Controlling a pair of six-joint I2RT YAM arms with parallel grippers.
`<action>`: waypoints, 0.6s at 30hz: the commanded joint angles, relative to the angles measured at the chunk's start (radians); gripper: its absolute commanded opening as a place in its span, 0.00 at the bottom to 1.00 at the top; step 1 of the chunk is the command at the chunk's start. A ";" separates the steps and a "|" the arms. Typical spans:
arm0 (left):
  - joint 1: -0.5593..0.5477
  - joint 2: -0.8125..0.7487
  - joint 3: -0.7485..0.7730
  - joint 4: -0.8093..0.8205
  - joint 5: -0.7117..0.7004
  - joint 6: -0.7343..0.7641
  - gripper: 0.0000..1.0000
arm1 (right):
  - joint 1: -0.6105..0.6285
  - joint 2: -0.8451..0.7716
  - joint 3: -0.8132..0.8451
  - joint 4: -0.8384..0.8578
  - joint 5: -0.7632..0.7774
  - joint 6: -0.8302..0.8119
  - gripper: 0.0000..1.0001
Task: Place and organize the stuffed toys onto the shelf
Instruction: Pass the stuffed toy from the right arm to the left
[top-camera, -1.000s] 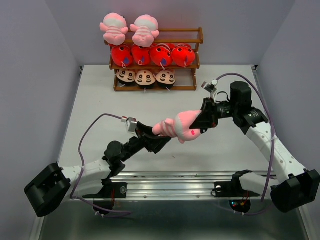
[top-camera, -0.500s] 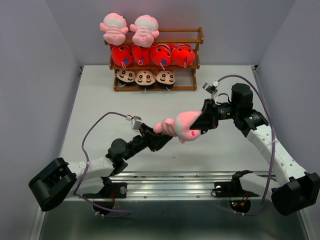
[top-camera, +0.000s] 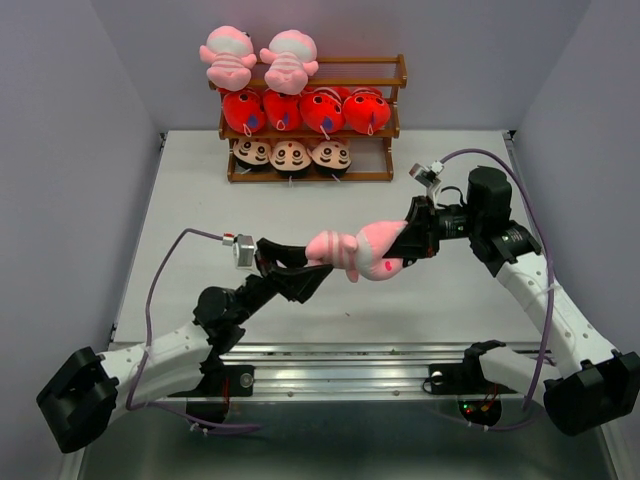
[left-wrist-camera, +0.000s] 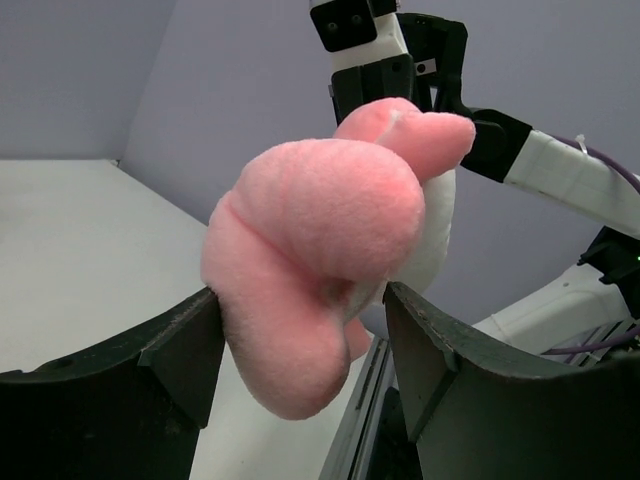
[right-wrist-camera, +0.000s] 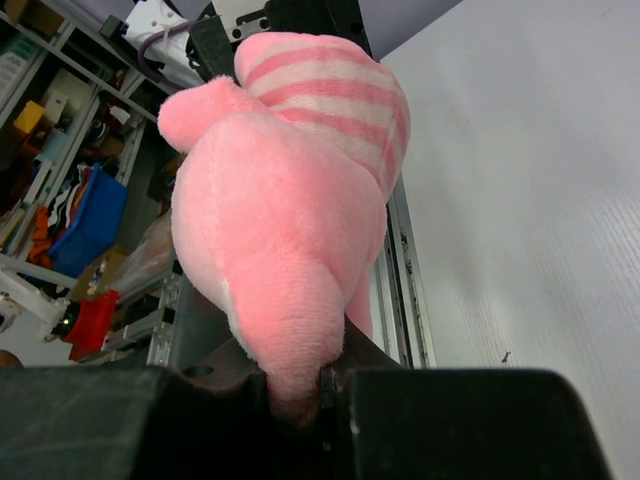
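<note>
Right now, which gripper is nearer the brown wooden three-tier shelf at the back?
Right. The right gripper, shut on the pink striped plush toy, sits before the shelf's right end. The left gripper, open around the toy's striped end, is farther back toward the bases.

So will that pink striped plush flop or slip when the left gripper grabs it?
Probably squashy: the pink striped plush bunches into a narrow fold where the right gripper pinches it. Likely light, since it juts out sideways from that one pinch without drooping much. Its fuzzy pile should resist slipping in the left gripper.
</note>
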 joint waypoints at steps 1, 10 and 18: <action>-0.004 0.000 0.044 0.334 0.008 0.025 0.73 | -0.004 -0.006 -0.011 0.032 -0.007 -0.007 0.13; -0.002 0.091 0.073 0.373 0.045 0.012 0.82 | -0.004 -0.017 -0.019 0.032 -0.017 -0.004 0.12; -0.004 0.003 0.102 0.163 0.019 0.132 0.88 | -0.004 -0.029 -0.022 0.032 -0.017 -0.011 0.06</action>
